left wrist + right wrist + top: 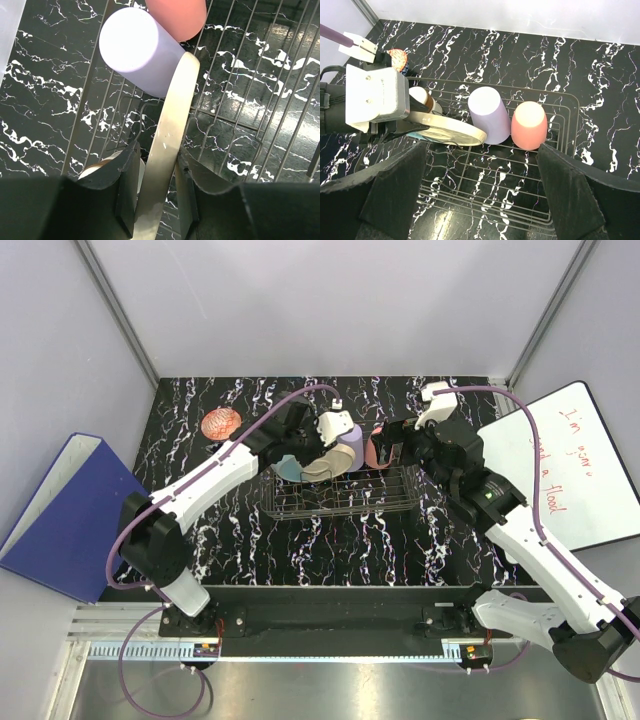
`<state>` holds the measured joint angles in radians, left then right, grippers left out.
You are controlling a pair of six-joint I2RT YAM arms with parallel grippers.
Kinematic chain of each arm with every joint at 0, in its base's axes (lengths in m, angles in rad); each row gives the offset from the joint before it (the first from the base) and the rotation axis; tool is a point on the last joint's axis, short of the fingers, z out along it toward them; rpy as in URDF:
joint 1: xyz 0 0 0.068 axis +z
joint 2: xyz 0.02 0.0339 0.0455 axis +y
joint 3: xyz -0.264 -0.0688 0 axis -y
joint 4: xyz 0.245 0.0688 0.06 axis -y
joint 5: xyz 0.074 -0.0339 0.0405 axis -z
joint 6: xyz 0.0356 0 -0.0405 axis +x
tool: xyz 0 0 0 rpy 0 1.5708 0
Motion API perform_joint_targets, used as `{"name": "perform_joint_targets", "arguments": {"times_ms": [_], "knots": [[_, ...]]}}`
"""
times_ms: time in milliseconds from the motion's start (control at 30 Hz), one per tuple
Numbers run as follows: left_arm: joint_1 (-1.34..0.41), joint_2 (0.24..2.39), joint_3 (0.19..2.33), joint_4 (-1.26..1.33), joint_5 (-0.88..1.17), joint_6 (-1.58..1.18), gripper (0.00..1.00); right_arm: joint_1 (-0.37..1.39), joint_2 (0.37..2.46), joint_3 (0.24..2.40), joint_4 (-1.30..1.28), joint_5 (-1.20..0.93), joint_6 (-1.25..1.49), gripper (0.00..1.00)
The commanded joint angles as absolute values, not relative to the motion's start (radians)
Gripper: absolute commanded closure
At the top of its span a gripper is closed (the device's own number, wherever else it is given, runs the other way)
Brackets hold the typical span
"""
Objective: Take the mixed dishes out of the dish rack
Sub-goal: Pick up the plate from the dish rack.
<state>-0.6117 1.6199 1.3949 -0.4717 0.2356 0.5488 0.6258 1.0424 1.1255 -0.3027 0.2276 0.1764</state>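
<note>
Left gripper (157, 151): jaws pinching the rim of the light-blue-and-cream plate (178, 95), one finger on each face. The plate is seen edge-on from the left wrist. It sits over the left half of the wire dish rack (563, 102); cannot tell whether its lower edge rests on the wires.

Lavender cup (489, 115): inside the rack with its closed end toward the cameras, its side touching the plate rim. Salmon-pink cup (529, 125): just beside it on the right, same orientation.

Whitish cup (420, 96): in the rack's far left corner, behind the plate, partly hidden by the left gripper.

Mottled red-orange bowl (222, 423): on the black marbled bench (420, 540), outside the rack, off its far left corner.

Right gripper (480, 155): jaws spread wide and holding nothing, above the right half of the rack, near the salmon-pink cup.
</note>
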Motion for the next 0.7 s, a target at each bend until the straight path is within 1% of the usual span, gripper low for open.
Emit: {"name": "perform_joint_targets", "arguments": {"times_ms": [0,133,333,533,667], "knots": [[-0.618,1.571,1.479,-0.463,0.089,0.509,1.00,0.627,1.026,1.124,-0.252,0.265,0.163,0.00],[-0.618,1.514,1.525,-0.466,0.051,0.508,1.00,0.627,1.037,1.137,-0.252,0.270,0.166,0.00],[-0.618,1.456,1.568,-0.460,0.052,0.515,1.00,0.627,1.054,1.150,-0.249,0.264,0.173,0.00],[-0.618,1.447,1.591,-0.459,0.058,0.525,1.00,0.627,1.055,1.146,-0.242,0.267,0.175,0.00],[-0.621,1.436,1.655,-0.460,0.069,0.522,1.00,0.627,1.052,1.152,-0.247,0.276,0.190,0.00]]}}
